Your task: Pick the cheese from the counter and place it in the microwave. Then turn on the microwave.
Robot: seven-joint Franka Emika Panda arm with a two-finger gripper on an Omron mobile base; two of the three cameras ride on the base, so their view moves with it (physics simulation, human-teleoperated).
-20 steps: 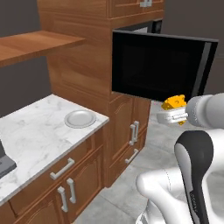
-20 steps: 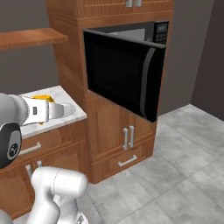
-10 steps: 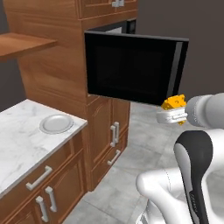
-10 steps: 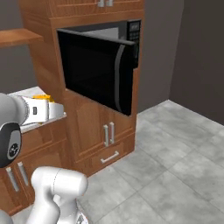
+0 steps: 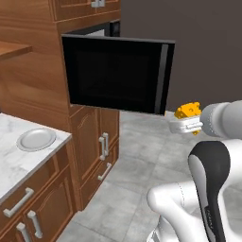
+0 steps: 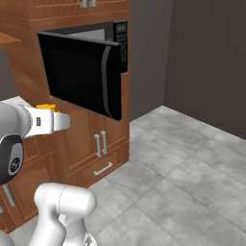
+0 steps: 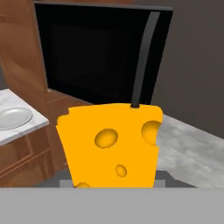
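So the one cheese wedge (image 7: 110,146) sits clamped in the gripper (image 5: 185,124) at the right of the left base view, standing upright with its long axis vertical, facing the single microwave (image 5: 118,73) whose door hangs swung open, one grey plate (image 5: 36,139) on the counter (image 5: 14,165) at lower left.

Fingertips hidden behind cheese (image 7: 111,146) in hand view. Microwave (image 5: 118,73) interior hidden by open door. Counter (image 5: 19,163) cut at left edge. Button labels illegible.
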